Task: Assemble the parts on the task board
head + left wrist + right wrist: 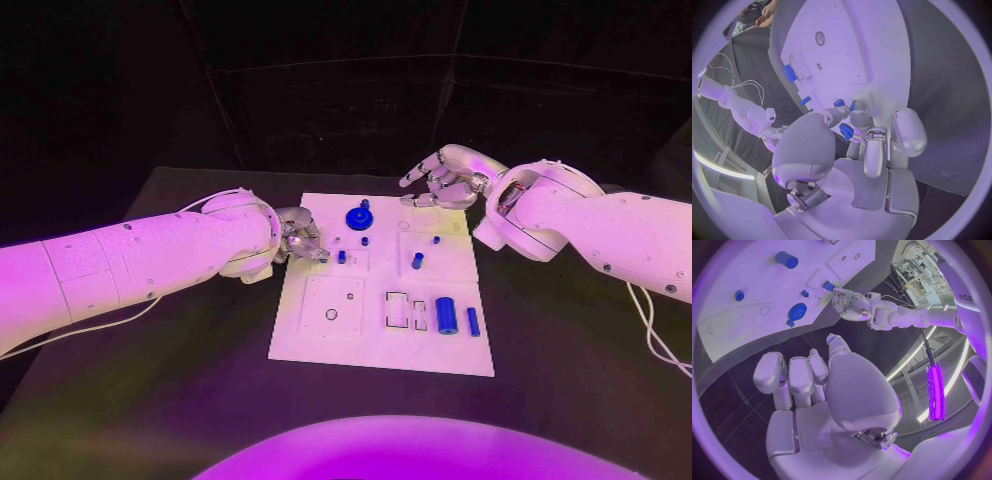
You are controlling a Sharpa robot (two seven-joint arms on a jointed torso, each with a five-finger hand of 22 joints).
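The left hand (299, 238) sits at the left edge of the task board (325, 335), its fingers (862, 121) slightly apart above the white plate, holding nothing. Just right of this hand, a short blue peg (342, 257) stands on the board. Further along, near the far edge, a round blue gear-like part (359, 218) lies flat, with a small blue stud (365, 241) just nearer the robot. Right of centre another blue peg (417, 261) stands in the board, and a tiny blue piece (436, 240) lies beyond it. Toward the near right corner, a larger blue cylinder (447, 315) and a slim blue pin (473, 321) lie side by side, next to rectangular cut-outs (397, 309). The right hand (444, 181) hovers over the board's far right corner, fingers (786, 375) loosely curled and slightly apart, holding nothing.
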